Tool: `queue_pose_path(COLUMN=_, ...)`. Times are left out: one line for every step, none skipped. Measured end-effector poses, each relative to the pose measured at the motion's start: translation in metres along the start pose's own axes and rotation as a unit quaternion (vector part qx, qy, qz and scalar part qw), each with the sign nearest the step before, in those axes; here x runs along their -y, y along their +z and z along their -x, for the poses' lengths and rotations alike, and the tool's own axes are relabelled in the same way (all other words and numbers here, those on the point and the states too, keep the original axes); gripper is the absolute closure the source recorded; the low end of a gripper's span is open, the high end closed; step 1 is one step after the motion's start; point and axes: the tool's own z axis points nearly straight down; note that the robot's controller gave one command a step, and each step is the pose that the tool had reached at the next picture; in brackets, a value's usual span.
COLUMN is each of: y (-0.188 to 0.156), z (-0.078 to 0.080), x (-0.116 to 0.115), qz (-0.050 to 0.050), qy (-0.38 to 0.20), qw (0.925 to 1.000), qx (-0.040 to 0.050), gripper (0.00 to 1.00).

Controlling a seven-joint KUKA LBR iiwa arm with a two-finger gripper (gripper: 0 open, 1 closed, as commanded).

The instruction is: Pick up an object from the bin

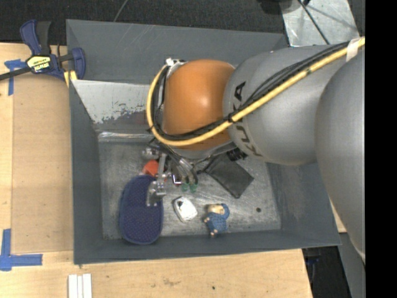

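Note:
My gripper (160, 188) hangs under the orange wrist cover, low over the left middle of the bin floor. Its tip is at the upper right edge of a dark blue oval textured pad (139, 215) that lies flat at the front left. A small red-orange thing (151, 166) shows just behind the gripper, partly hidden by it. A small white rounded object (185, 210) lies just to the right of the pad. Nothing can be seen held in the gripper.
A little blue and tan figure (216, 217) lies near the front wall. A flat dark grey piece (231, 177) rests right of the gripper, and a tiny green bit (190, 185) sits beside it. The arm covers the bin's back right.

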Motion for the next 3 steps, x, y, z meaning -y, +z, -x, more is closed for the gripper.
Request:
queue_pose_path(y=0.098, z=0.009, x=0.012, qz=0.004, qy=-0.183, qw=0.9831, qx=0.0031, gripper=0.00)
queue_pose_path(y=0.106, z=0.026, x=0.033, qz=0.007, qy=-0.186, qw=0.9825, qx=0.0012, gripper=0.00)
queue_pose_path(y=0.106, z=0.026, x=0.033, qz=0.006, qy=-0.187, qw=0.9824, qx=0.0010, gripper=1.00)
